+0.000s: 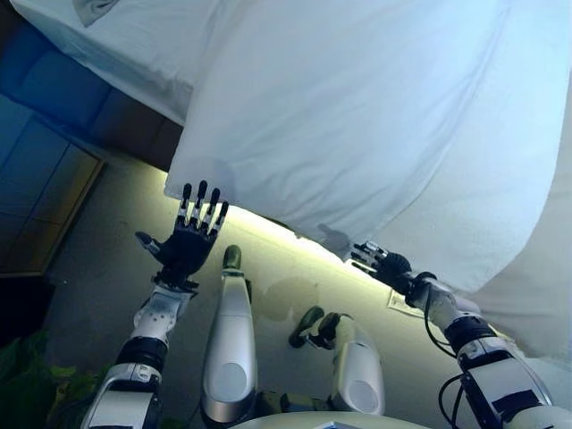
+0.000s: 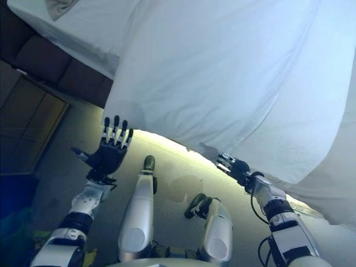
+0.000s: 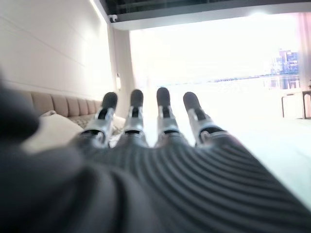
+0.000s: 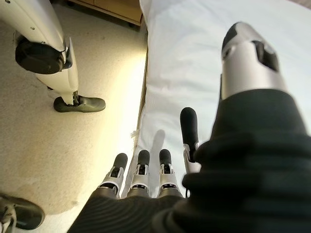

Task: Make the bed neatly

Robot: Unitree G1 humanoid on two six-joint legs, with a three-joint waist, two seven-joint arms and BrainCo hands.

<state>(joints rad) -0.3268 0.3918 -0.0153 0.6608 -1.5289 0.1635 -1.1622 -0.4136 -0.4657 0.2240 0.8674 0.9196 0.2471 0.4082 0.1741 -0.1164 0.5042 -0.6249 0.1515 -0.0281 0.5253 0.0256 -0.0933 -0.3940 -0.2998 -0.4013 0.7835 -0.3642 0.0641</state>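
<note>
- Two hands showed in the head views, and one white duvet (image 1: 375, 116) filled most of the frame, draped over the bed with its edge hanging above the floor (image 1: 116, 259).
- The left hand (image 1: 189, 239) was raised with fingers straight and spread, just short of the duvet's hanging corner, holding nothing.
- The right hand (image 1: 382, 262) reached to the duvet's lower edge; from the head its fingers looked partly tucked at the cloth.
- Only the right wrist view made clear that its fingers (image 4: 141, 167) were straight and hovering above the white cover, not clamped on it.
- Only the left wrist view showed one pale pillow (image 3: 51, 131) and a tan padded headboard (image 3: 68, 104) past the extended fingers, with a bright window beyond.
- One wooden cabinet (image 1: 45, 197) stood by the bed's near side.
</note>
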